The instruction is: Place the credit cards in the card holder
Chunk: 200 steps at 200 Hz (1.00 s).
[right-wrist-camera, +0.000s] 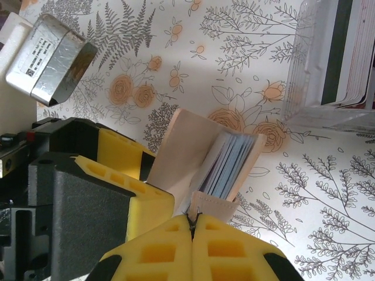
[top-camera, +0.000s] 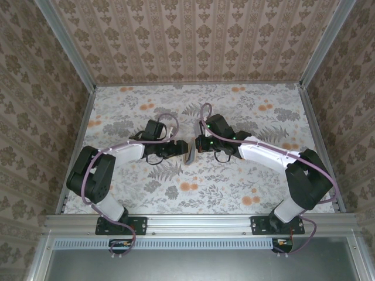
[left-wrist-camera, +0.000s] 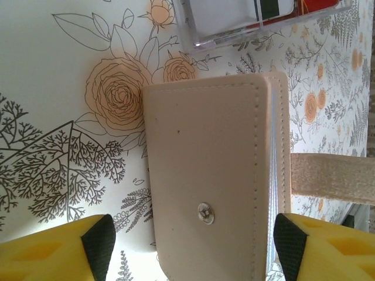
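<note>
While both arms meet over the middle of the flowered counter [top-camera: 246,193], the card holder [left-wrist-camera: 205,164] is found between them, its tan face and small stud [left-wrist-camera: 205,213] turned to the left wrist camera. The jaws of the left gripper [left-wrist-camera: 193,237] are spread to either side of the holder: a strip of counter is seen between one yellow finger [left-wrist-camera: 58,252] and the holder's stitched edge, while the other finger [left-wrist-camera: 328,246] is set close against the opposite edge. A tan strap [left-wrist-camera: 334,178] is drawn out sideways from the holder. In the right wrist view, this strap is pinched at its end by the right gripper [right-wrist-camera: 192,225], whose jaws are pressed together on it. The holder is seen there partly opened, with grey-blue inner leaves [right-wrist-camera: 231,164] exposed. The credit cards [right-wrist-camera: 345,52] are lodged in a clear plastic box [left-wrist-camera: 199,35] on the counter, just beyond the holder and apart from it; white, black and red edges can be made out.
</note>
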Tool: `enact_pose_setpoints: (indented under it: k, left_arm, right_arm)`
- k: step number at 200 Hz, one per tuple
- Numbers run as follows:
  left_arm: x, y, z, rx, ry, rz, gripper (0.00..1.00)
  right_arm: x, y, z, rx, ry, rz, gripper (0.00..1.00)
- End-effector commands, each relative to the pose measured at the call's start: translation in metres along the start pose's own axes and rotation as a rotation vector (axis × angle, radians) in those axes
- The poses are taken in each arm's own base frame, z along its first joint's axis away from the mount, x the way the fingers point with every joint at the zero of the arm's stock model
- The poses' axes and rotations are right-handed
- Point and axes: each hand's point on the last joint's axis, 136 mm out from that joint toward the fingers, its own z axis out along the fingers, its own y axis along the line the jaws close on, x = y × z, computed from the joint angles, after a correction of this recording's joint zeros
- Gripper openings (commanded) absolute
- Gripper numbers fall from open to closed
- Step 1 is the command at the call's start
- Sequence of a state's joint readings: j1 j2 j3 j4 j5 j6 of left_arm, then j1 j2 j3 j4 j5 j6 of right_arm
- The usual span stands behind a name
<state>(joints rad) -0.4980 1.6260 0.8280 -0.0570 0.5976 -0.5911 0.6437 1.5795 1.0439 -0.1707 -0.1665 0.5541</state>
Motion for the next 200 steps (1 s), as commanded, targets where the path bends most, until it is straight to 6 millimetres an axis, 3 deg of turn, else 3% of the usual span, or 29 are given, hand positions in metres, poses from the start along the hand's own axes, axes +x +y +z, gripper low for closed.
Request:
enact_pose_setpoints:
  k: [1, 27, 55, 82, 103, 127, 164, 200]
  left_arm:
    - [0.002, 0.004, 0.004, -0.017, 0.014, 0.022, 0.62]
    - [0.004, 0.010, 0.006, -0.019, 0.028, 0.009, 0.39]
    - [0.007, 0.020, 0.006, -0.020, 0.031, -0.019, 0.17]
    - [0.011, 0.025, 0.005, -0.011, 0.019, -0.038, 0.12]
    - [0.009, 0.038, 0.002, -0.018, 0.001, -0.073, 0.11]
    - [0.015, 0.043, 0.003, -0.013, 0.006, -0.086, 0.10]
    - [0.017, 0.042, 0.003, -0.004, -0.001, -0.090, 0.10]
    - [0.019, 0.043, 0.002, 0.002, -0.011, -0.102, 0.10]
  right_arm:
    - [-0.008, 0.007, -0.011, -0.034, -0.029, 0.005, 0.00]
    - [-0.006, -0.004, -0.012, 0.004, -0.031, 0.012, 0.00]
    - [0.003, -0.038, -0.014, 0.124, -0.048, 0.053, 0.00]
    - [0.021, -0.074, -0.003, 0.186, -0.004, 0.138, 0.00]
    - [0.033, -0.089, 0.003, 0.208, 0.024, 0.174, 0.02]
    - [0.031, -0.084, 0.000, 0.184, 0.020, 0.175, 0.07]
    - [0.010, -0.064, -0.021, 0.126, -0.002, 0.157, 0.32]
    - [0.010, -0.030, -0.028, 0.034, 0.049, 0.127, 0.39]
